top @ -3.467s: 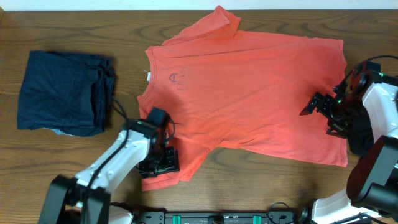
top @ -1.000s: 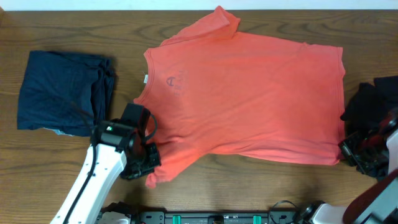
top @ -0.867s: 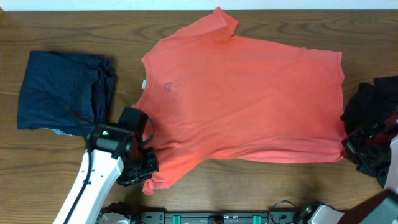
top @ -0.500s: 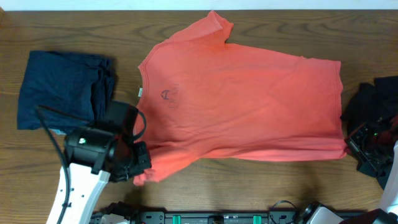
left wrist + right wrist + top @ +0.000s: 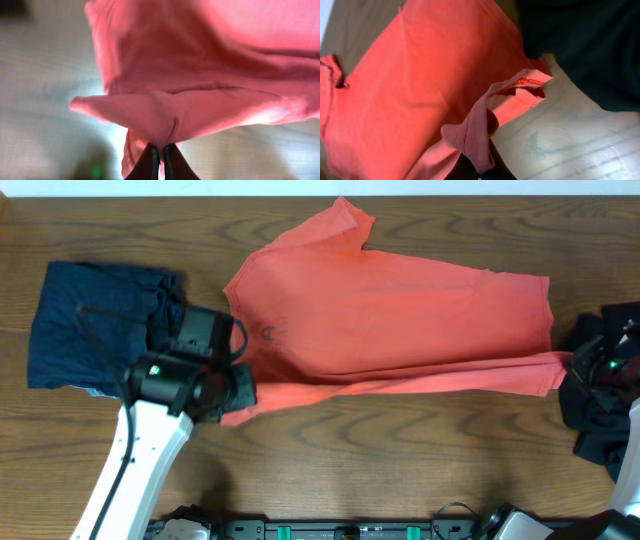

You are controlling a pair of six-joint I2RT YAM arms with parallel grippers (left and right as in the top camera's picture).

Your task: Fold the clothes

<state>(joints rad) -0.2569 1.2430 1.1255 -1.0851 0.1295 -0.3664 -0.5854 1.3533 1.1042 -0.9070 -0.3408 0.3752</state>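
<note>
In the last second both grippers had raised the near edge of the T-shirt (image 5: 400,300) off the desk (image 5: 400,480) and carried it away from the robot, so the first fold seemed half done. The left gripper (image 5: 161,150) was closed tight on the fabric at the collar end, the right gripper (image 5: 479,169) at the hem end. The shirt stretched between them, with its long axis running from gripper to gripper.

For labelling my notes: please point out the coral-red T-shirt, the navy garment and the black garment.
coral-red T-shirt (image 5: 400,310), overhead view, middle of the body
navy garment (image 5: 90,330), overhead view, middle of its top surface
black garment (image 5: 590,50), right wrist view, broad dark area beside the shirt hem
</note>
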